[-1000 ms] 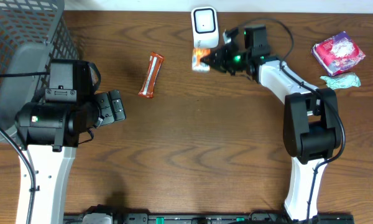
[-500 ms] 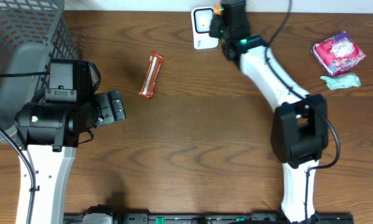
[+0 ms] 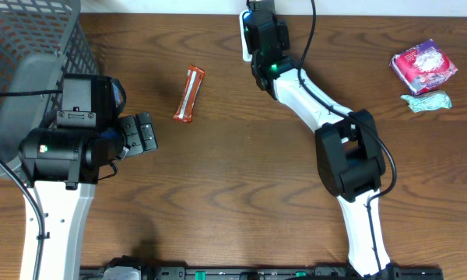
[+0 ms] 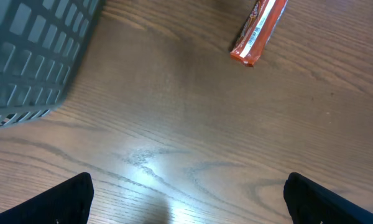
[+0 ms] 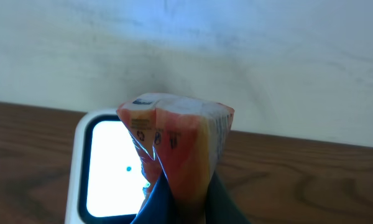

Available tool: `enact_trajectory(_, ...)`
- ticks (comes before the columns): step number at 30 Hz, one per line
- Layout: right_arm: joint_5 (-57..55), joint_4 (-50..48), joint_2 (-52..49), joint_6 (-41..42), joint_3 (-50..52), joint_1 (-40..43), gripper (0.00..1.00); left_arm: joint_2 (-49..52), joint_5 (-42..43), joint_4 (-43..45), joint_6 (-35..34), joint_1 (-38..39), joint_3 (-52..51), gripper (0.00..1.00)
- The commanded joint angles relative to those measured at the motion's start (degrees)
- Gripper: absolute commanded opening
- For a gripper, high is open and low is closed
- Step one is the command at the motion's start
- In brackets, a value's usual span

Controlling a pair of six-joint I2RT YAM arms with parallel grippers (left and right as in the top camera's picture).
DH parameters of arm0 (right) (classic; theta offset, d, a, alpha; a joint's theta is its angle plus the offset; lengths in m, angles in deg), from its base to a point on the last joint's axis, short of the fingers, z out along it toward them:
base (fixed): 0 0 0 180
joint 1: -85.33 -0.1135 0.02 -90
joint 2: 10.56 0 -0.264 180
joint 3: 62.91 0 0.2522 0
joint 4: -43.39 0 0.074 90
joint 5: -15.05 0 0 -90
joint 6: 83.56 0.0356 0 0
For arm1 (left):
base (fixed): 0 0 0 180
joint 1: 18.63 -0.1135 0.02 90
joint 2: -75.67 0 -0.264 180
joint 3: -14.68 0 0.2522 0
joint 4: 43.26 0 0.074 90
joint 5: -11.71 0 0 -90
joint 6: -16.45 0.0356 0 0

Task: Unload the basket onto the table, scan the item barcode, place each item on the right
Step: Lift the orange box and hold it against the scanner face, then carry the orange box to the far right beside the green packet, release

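The right gripper [image 5: 179,205], having swung left to the table's twelve o'clock, is pinching the orange-and-white packet [image 5: 180,134] shut-jawed before the scanner [image 5: 105,168], so the read is probably beginning, while the left gripper [image 4: 186,205] is idling wide open at nine o'clock.

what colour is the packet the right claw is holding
Orange and white packet, clearest in the right wrist view.

The overhead view looks straight down on the whole tabletop [image 3: 241,171]. The left wrist view looks down close by the left edge, sharing the snack bar [image 4: 258,31] and basket [image 4: 31,56]. The right wrist view, low, closely faces the packet [image 5: 177,149], scanner [image 5: 109,168] and wall [image 5: 236,50].
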Motion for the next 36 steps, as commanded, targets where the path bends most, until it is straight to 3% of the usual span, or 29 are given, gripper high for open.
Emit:
enact_trajectory(1,2.69,-1.22,0.33,-1.55,-0.81,0.09,0.01,-0.09,-0.13,-0.13,-0.72,-0.07,0.22,0.98)
enact_trajectory(26,1.57,4.2,0.26,-1.36,-0.85,1.2,0.01,-0.09,-0.13,-0.15,-0.72,-0.07,0.22,0.98)
enact_trajectory(36,-2.25,13.14,7.54,11.15,-0.87,5.31,0.01,-0.09,-0.13,-0.13,-0.72,-0.07,0.22,0.98)
